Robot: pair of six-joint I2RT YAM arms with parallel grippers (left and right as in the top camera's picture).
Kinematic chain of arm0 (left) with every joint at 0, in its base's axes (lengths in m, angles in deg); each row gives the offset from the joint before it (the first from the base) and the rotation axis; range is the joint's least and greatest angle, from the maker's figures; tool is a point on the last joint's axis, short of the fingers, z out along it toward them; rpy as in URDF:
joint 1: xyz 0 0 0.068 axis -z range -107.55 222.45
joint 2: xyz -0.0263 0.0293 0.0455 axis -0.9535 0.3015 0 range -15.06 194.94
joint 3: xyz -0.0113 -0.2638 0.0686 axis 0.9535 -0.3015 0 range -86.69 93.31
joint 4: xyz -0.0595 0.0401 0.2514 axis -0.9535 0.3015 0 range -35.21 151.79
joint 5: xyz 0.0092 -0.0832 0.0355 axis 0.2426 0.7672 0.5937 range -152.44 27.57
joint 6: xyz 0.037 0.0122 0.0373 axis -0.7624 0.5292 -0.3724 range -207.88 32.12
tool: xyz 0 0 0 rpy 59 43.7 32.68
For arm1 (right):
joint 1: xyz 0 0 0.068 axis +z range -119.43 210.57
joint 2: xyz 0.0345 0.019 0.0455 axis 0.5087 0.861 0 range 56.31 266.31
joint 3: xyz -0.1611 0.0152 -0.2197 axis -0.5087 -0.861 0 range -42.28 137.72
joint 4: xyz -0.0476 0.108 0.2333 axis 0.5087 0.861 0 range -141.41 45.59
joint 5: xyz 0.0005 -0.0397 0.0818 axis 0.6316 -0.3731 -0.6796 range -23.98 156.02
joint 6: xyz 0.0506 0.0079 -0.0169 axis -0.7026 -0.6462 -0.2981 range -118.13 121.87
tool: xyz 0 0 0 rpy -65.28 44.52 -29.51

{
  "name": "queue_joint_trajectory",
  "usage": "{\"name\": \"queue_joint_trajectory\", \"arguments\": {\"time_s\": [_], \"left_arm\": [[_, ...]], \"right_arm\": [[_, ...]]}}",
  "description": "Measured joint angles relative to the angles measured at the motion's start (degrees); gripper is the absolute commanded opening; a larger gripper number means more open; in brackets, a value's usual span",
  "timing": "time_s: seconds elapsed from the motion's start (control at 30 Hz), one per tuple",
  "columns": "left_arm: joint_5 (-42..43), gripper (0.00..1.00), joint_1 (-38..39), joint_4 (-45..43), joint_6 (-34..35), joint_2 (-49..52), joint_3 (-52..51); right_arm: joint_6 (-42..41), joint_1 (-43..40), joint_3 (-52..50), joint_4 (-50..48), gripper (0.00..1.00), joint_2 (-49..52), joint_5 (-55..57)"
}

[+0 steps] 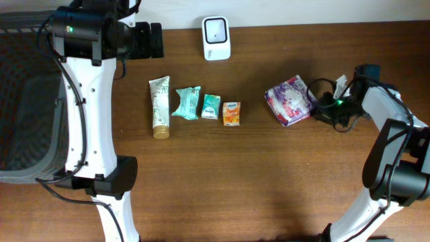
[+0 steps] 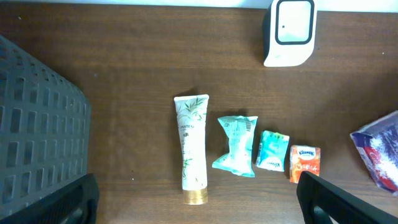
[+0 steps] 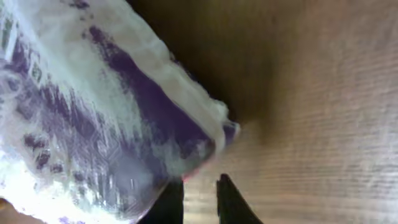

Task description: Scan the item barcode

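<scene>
At the right of the counter, handling a soft, light, crinkly purple pack: resting the right gripper at its edge with jaws nearly together, pinch unclear; holding the left gripper with jaws spread wide; favouring the pack's bulk over slippery film.

One scanner, one tube, four packets, one basket.

A grey basket sits left of a white tube
</scene>
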Motion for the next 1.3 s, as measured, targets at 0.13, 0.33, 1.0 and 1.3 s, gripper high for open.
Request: {"name": "queue_joint_trajectory", "arguments": {"time_s": [0.13, 0.33, 1.0, 1.3], "left_arm": [[0.00, 0.99, 0.00, 0.00, 0.00, 0.00, 0.00], [0.00, 0.99, 0.00, 0.02, 0.02, 0.00, 0.00], [0.00, 0.99, 0.00, 0.02, 0.00, 0.00, 0.00], [0.00, 0.99, 0.00, -0.02, 0.00, 0.00, 0.00]], "right_arm": [[-5.25, 0.13, 1.79, -12.09, 0.48, 0.00, -12.98], [-11.50, 3.85, 2.14, -12.48, 0.62, 0.02, -21.31], [-9.11, 3.76, 10.49, 12.63, 0.80, -7.50, -1.99], [-10.82, 3.76, 2.97, 3.37, 0.86, -5.29, 1.07]]}}
